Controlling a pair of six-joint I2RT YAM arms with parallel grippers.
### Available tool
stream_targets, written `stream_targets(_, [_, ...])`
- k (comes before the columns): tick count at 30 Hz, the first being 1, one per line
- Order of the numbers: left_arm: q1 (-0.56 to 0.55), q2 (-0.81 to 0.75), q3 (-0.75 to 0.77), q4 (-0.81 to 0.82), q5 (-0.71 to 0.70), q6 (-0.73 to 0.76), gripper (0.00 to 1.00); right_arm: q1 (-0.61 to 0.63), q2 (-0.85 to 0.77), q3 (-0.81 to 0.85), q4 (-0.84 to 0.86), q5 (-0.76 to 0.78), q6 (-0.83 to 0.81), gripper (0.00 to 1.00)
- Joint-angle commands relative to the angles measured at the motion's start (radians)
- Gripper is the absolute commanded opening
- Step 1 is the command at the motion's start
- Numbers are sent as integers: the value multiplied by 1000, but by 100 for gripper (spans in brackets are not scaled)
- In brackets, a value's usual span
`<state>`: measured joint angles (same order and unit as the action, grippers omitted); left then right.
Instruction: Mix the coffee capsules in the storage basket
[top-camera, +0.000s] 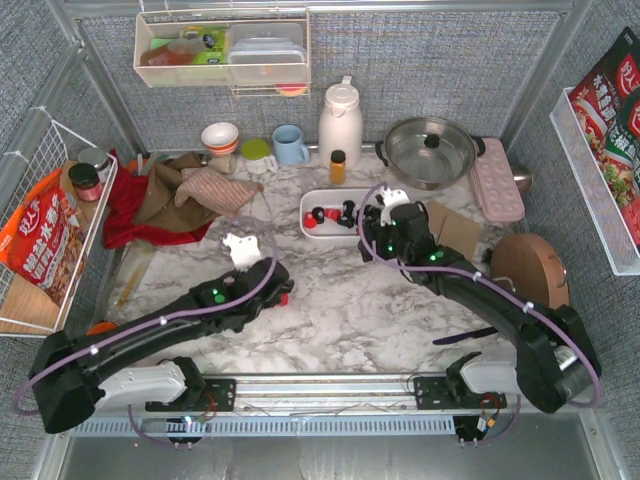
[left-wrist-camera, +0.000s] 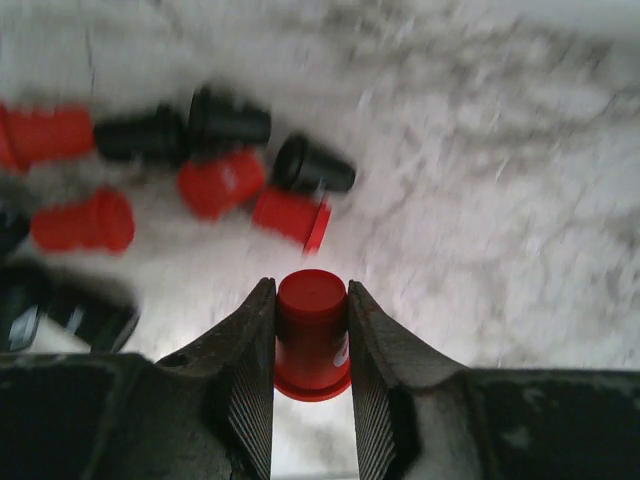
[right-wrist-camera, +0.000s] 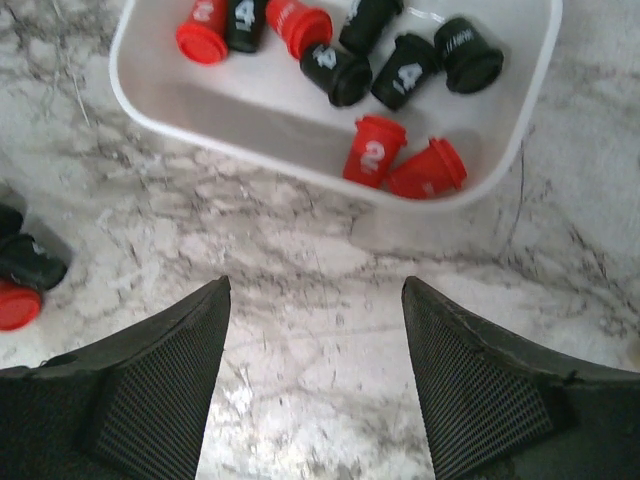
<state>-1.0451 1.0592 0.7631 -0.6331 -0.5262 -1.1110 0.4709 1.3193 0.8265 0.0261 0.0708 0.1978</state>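
My left gripper (left-wrist-camera: 310, 290) is shut on a red coffee capsule (left-wrist-camera: 311, 335), held upright above the marble table. Beyond it several red and black capsules (left-wrist-camera: 215, 180) lie loose on the table. In the top view the left gripper (top-camera: 276, 288) hangs left of centre, the red capsule (top-camera: 285, 298) at its tip. The white storage basket (right-wrist-camera: 500, 110) holds several red and black capsules (right-wrist-camera: 375, 150). My right gripper (right-wrist-camera: 315, 285) stands open and empty over bare marble just short of the basket. From above, the right gripper (top-camera: 372, 232) is at the right end of the basket (top-camera: 308, 205).
A black capsule (right-wrist-camera: 28, 262) and a red one lie at the left edge of the right wrist view. At the back stand a steel pot (top-camera: 430, 150), white flask (top-camera: 340, 122), blue mug (top-camera: 290, 145) and pink moulded tray (top-camera: 497, 180). Cloths (top-camera: 180, 195) lie back left, a brown round object (top-camera: 530, 268) on the right.
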Motion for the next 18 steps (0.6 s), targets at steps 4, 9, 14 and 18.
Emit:
stream_targets(4, [177, 205, 68, 586, -4, 325, 33, 0, -161, -149, -1, 34, 26, 73])
stream_targets(9, [232, 392, 213, 760, 17, 456, 32, -2, -228, -261, 84, 113, 35, 74])
stream_targets(14, [248, 576, 408, 766, 45, 541, 34, -9, -221, -227, 38, 106, 46, 74])
stream_targets(18, [255, 694, 483, 799, 47, 575, 34, -10, -228, -236, 44, 91, 64, 74])
